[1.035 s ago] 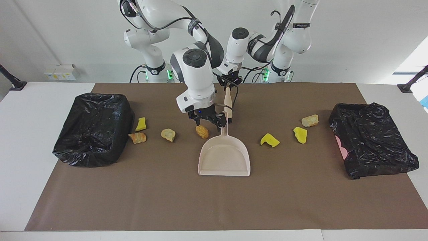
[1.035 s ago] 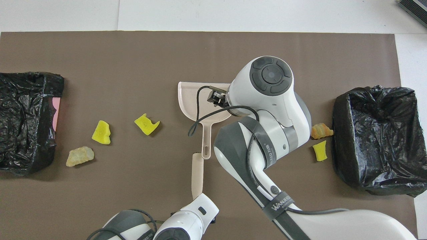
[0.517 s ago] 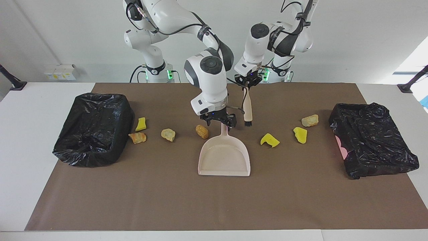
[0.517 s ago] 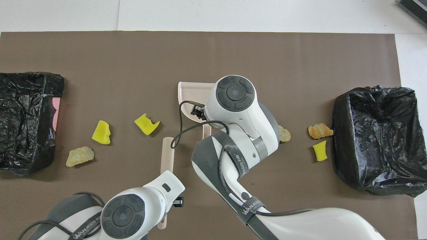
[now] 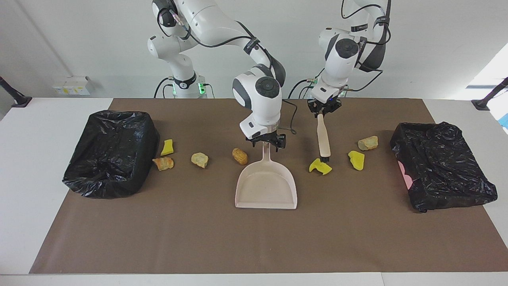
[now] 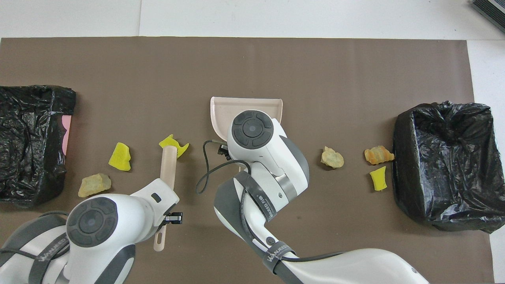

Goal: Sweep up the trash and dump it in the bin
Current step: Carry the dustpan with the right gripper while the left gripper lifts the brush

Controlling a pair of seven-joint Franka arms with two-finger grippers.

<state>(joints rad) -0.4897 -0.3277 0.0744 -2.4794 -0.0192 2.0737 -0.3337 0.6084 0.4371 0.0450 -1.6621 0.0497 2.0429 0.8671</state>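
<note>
Left gripper [image 5: 324, 112] clamps the brush [image 5: 323, 137], bristles above a yellow chunk [image 5: 320, 167]
Right gripper [image 5: 266, 142], jaws wide open, at the dustpan [image 5: 266, 184] handle

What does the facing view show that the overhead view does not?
Only the facing view shows the right pincer standing open at the dustpan's handle, the tan lump beside that handle, and the left pincer shut on the brush with its bristles by a yellow chunk. Only the overhead view shows the brush handle's end with its hang hole and looks down into the bin at the right arm's end. Both show the dustpan, the other trash pieces and both black-lined bins.
</note>
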